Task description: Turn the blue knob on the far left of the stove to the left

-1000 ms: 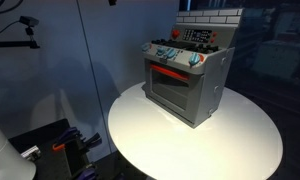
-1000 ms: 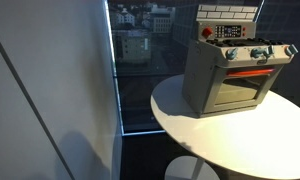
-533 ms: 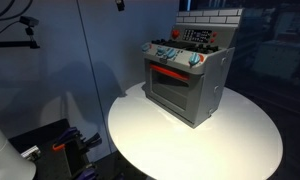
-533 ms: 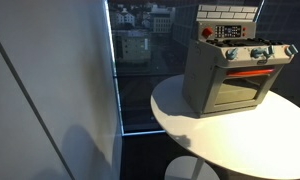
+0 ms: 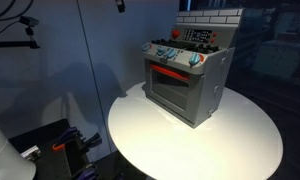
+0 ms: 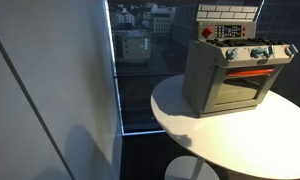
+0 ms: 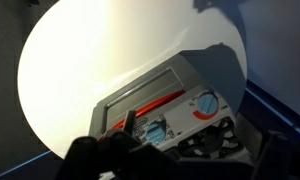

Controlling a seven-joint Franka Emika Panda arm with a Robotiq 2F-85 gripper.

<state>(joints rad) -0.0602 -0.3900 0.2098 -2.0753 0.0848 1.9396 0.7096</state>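
Observation:
The stove [image 5: 185, 85] is a small grey toy oven with a red door handle and a brick-patterned back panel. It stands on a round white table [image 5: 230, 150] and shows in both exterior views [image 6: 225, 80]. The blue knob [image 5: 156, 50] is the left end one of the front row [image 6: 229, 56]. In the wrist view I look down on the stove [image 7: 140, 100], and the end knob [image 7: 205, 104] has a red arc round it. My gripper [image 7: 195, 145] hangs above the stove as dark fingers at the bottom edge, spread apart, empty, touching nothing.
Other like blue knobs [image 6: 258, 54] sit along the same row, one of them in the wrist view [image 7: 155, 130]. A glass wall with a city view [image 6: 140, 45] stands beside the table. Dark clamps sit on the robot's stand near the table.

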